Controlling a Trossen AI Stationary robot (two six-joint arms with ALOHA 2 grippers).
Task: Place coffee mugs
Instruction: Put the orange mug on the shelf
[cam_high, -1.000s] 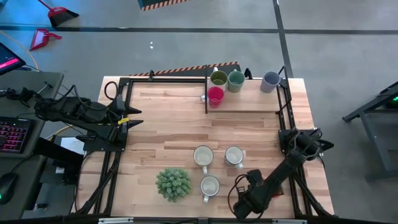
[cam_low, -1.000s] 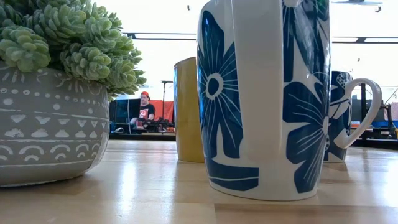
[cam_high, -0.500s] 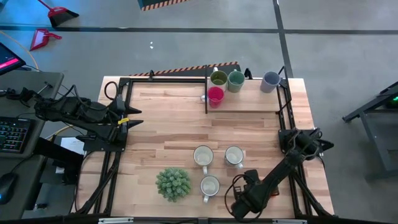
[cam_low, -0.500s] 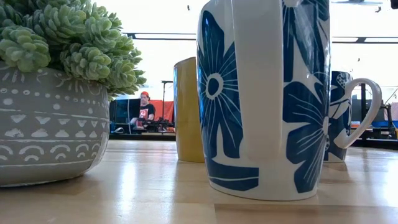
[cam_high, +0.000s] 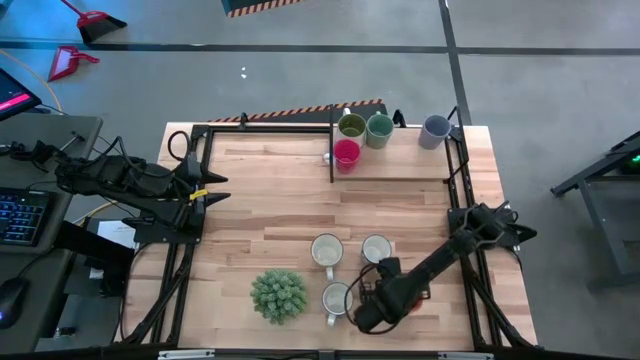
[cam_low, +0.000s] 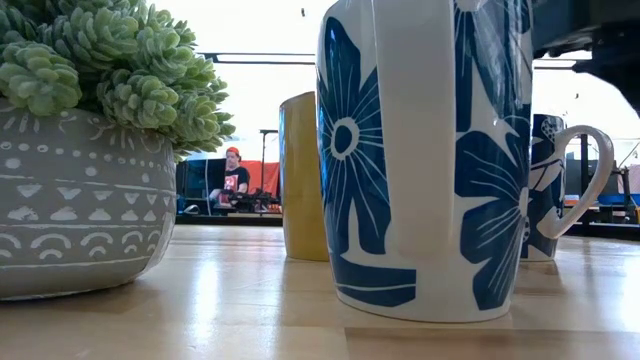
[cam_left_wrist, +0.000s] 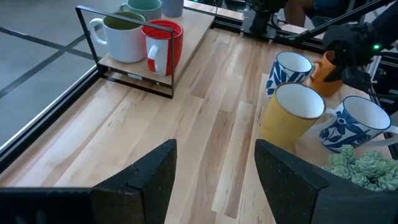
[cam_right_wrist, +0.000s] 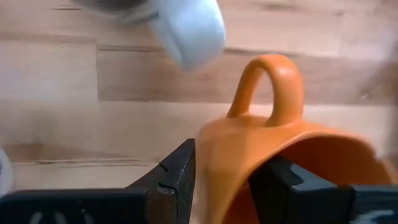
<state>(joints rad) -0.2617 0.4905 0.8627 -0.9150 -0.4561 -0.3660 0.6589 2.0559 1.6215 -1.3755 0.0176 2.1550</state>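
1. Right claw (cam_right_wrist: 227, 186) pinches the wall of a small orange ceramic mug (cam_right_wrist: 273, 155): one finger outside, one inside the mouth. The mug hangs tilted, its handle loop pointing away from the wrist, towards the wooden table (cam_high: 260, 200).
2. High view: right claw (cam_high: 368, 312) sits low at the near edge of the table, just beside the nearest of three ceramic mugs, two white with blue flower print (cam_high: 337, 298) and one yellow. The other two (cam_high: 326, 250) (cam_high: 376, 250) stand just behind it. Spiky green potted plant (cam_high: 278, 296) is on the far side of that nearest mug from the claw.
3. Far end of the table: black wire-frame rack (cam_high: 390, 178) holds an olive green mug (cam_high: 351, 126), a teal green mug (cam_high: 379, 128) and a red mug (cam_high: 346, 153); a blue-grey mug (cam_high: 434, 130) stands at its right end.
4. Key relation: the carried mug is at the near edge and the rack lies straight across the table from it, on the right arm's own side. The mug cluster sits between them, so the carry likely needs lift before travel.
5. Left claw (cam_high: 205, 194) is parked at the left table edge, fingers spread and empty, well apart from every mug.
6. Low view: a yellow mug (cam_low: 303, 178) stands behind the nearest flower-print mug; a person sits far off in the room.
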